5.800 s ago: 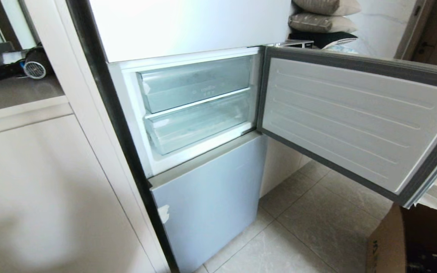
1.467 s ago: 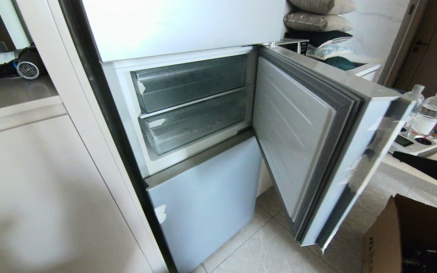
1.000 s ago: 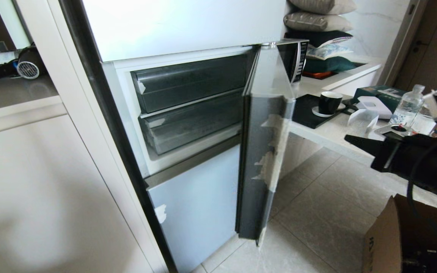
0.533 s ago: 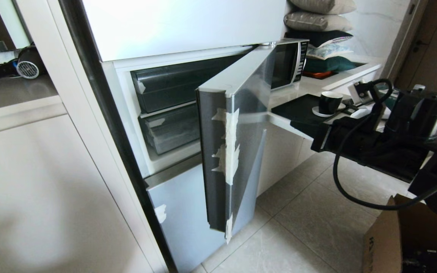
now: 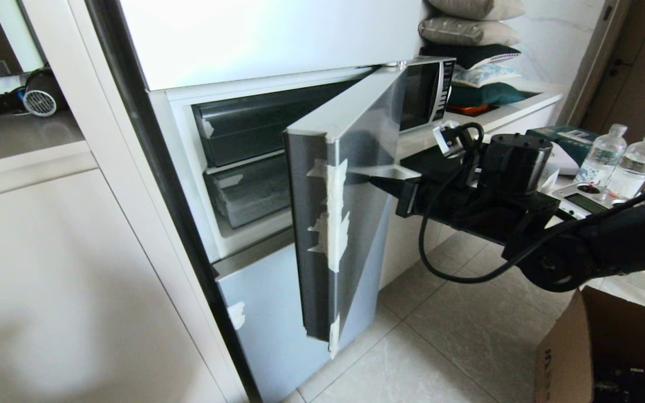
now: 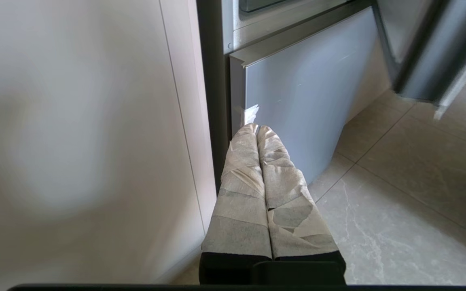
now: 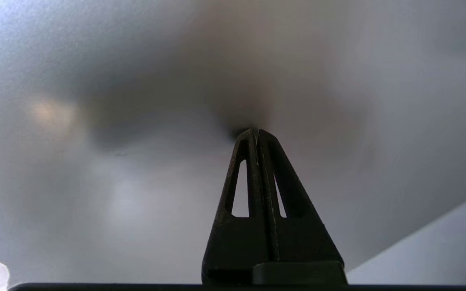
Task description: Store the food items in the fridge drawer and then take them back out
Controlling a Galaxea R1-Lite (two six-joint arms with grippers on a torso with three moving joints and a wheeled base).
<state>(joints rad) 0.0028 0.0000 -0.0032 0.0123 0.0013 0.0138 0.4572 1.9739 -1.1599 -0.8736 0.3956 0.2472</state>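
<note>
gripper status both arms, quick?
Left gripper: shut, holding nothing, parked low by the lower fridge door.
Right gripper: shut, holding nothing, tips against the outer face of the half-closed fridge door.

fridge door (image 5: 356,145) is glossy grey with ragged white tape (image 5: 331,212) down its edge. right gripper (image 5: 375,180) is plain black, left gripper (image 6: 256,130) is wrapped in off-white tape. floor tiles (image 5: 468,330) are pale grey marble, cardboard box (image 5: 569,347) is brown.
</note>
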